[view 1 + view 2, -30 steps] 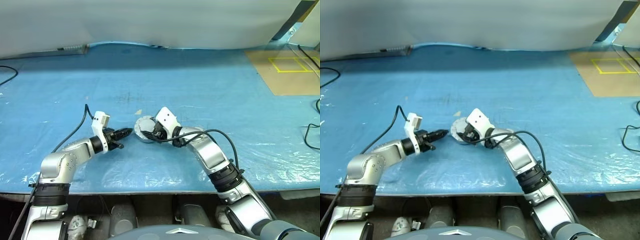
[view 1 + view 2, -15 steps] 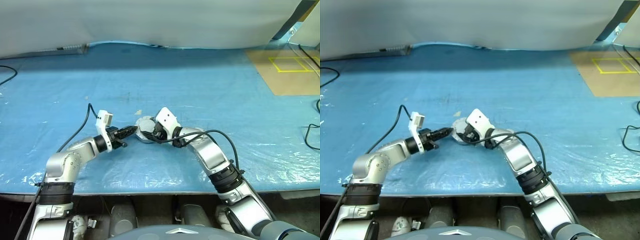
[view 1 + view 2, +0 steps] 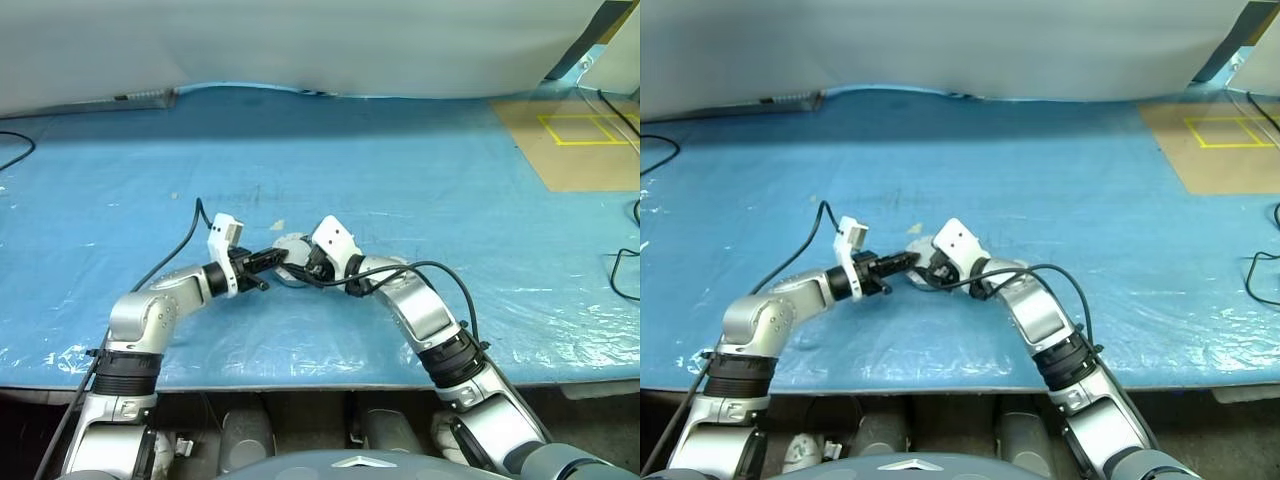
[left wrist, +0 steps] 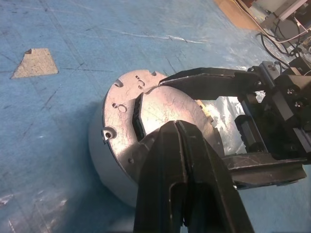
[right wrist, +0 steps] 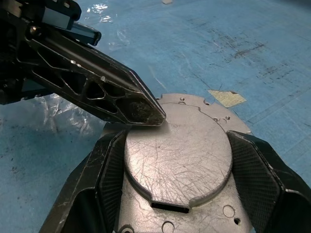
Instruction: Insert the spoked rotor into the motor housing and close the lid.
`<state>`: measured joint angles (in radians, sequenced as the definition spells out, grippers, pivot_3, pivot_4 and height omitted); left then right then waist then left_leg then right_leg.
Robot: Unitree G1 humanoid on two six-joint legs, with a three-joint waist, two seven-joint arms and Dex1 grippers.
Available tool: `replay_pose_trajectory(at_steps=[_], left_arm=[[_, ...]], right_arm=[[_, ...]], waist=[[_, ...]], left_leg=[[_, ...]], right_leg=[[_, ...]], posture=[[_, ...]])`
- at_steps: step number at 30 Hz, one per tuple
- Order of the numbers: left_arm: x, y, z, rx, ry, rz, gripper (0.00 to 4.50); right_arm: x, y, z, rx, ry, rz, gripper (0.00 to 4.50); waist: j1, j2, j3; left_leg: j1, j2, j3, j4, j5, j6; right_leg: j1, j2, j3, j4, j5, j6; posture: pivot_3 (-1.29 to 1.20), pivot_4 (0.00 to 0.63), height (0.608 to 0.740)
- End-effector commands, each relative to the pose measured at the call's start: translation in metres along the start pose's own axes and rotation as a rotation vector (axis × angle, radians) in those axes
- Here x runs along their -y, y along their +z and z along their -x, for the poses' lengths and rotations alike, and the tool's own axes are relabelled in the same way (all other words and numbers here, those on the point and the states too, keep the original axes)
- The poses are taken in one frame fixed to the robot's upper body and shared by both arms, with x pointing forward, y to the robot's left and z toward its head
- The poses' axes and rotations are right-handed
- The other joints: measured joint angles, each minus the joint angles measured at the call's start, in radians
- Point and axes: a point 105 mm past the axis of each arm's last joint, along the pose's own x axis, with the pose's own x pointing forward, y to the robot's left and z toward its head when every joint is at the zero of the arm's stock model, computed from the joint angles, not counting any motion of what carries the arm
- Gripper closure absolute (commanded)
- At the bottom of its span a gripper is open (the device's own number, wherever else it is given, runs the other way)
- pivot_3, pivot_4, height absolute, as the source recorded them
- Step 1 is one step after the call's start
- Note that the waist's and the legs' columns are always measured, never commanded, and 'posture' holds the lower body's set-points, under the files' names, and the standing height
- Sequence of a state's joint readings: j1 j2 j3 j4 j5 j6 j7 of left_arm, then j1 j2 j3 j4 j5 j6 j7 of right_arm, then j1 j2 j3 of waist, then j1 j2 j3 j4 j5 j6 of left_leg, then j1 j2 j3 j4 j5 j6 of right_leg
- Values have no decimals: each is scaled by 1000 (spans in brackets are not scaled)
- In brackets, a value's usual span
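The motor housing (image 4: 104, 162) stands on the blue table in front of me, with the lid (image 4: 125, 104) lying on it, smooth light-grey face up. My right gripper (image 5: 179, 167) holds the lid's raised round centre (image 5: 180, 145) between its two fingers (image 5: 111, 170), one on each side. My left gripper (image 3: 272, 256) comes in from the left, shut, and its joined tip (image 5: 148, 112) rests on the lid's top near the edge of the raised centre. The spoked rotor is hidden.
A scrap of tan tape (image 3: 277, 225) lies just behind the housing. A cardboard sheet with yellow tape squares (image 3: 580, 140) lies at the back right. Cables run at the table's left edge (image 3: 15, 150) and right edge (image 3: 625, 275).
My left arm has swung to the right, bringing its shut gripper from beside the housing onto the lid. The right gripper and the housing have kept still.
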<state>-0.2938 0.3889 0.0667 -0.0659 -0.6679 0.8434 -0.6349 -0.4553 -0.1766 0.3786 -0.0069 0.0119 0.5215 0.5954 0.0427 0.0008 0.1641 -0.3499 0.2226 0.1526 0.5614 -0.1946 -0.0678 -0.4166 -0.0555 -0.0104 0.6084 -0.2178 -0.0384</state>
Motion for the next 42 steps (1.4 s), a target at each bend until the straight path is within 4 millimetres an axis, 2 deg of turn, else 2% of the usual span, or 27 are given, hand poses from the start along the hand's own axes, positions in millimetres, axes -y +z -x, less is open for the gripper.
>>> replay_pose_trajectory(at_steps=[1, 8, 12, 19, 25, 27, 30, 36, 39, 42], left_arm=[[-13, -16, 12, -55, 82, 25, 4500], [-21, -16, 15, -42, 128, 30, 4500], [-22, -18, 6, -40, 122, 32, 4500], [-7, -14, -16, -53, 27, 15, 4500], [1, -18, -17, -89, -22, 7, 4500], [2, -19, -16, -96, -25, 4, 4500], [2, -19, -15, -103, -24, -3, 4500], [-1, -19, -13, -109, -9, -23, 4500], [-2, -18, -13, -106, -8, -24, 4500], [-2, -18, -13, -103, -9, -27, 4500]], right_arm=[[5, -25, 3, -96, -33, -31, 1564], [6, -24, 2, -93, -26, -24, 1564], [6, -23, 0, -92, -22, -21, 1564], [3, -21, 0, -85, -5, -20, 1564], [3, -24, 4, -87, -7, -39, 1564], [3, -25, 5, -87, -9, -52, 813], [2, -22, 6, -73, -8, -82, 53], [5, -9, 16, 1, -13, -159, 53], [7, 0, 28, 57, -15, -214, 53], [2, 15, 47, 149, 47, -340, 53]], waist=[[0, 0, 0], [2, 0, 0], [2, 0, 0], [3, 0, 0], [4, 1, 0], [4, 1, 0], [7, 1, 0], [17, 1, 0], [24, 0, 0], [28, 0, 0]], left_leg=[[0, 0, 0, 0, 0, 0], [1, 0, 0, 0, 0, 0], [1, 0, 0, 0, 0, 0], [1, -1, -1, 0, 0, 0], [0, -1, -1, -1, 0, 0], [0, -1, -1, -1, 0, 0], [0, -2, -1, -2, 0, 0], [-1, -6, -1, -7, 0, 0], [0, -7, -1, -10, 0, 0], [0, -7, -1, -11, 0, 0]], right_leg=[[0, 0, 0, 0, 0, 0], [1, 0, 0, -1, 0, 1], [2, 0, 0, -1, -1, 1], [2, -1, 0, -1, -1, 2], [2, -1, 0, -2, -1, 2], [2, -1, 0, -2, -1, 3], [2, -2, 0, -3, -2, 3], [2, -4, 0, -4, -1, 1], [2, -5, 0, -5, -1, 1], [2, -5, 0, -5, -2, 1]], posture=[[0, 150, 740], [0, 150, 740], [0, 150, 740], [0, 150, 740], [0, 150, 740], [0, 150, 740], [0, 150, 740], [0, 150, 740], [0, 150, 740], [0, 150, 740]])
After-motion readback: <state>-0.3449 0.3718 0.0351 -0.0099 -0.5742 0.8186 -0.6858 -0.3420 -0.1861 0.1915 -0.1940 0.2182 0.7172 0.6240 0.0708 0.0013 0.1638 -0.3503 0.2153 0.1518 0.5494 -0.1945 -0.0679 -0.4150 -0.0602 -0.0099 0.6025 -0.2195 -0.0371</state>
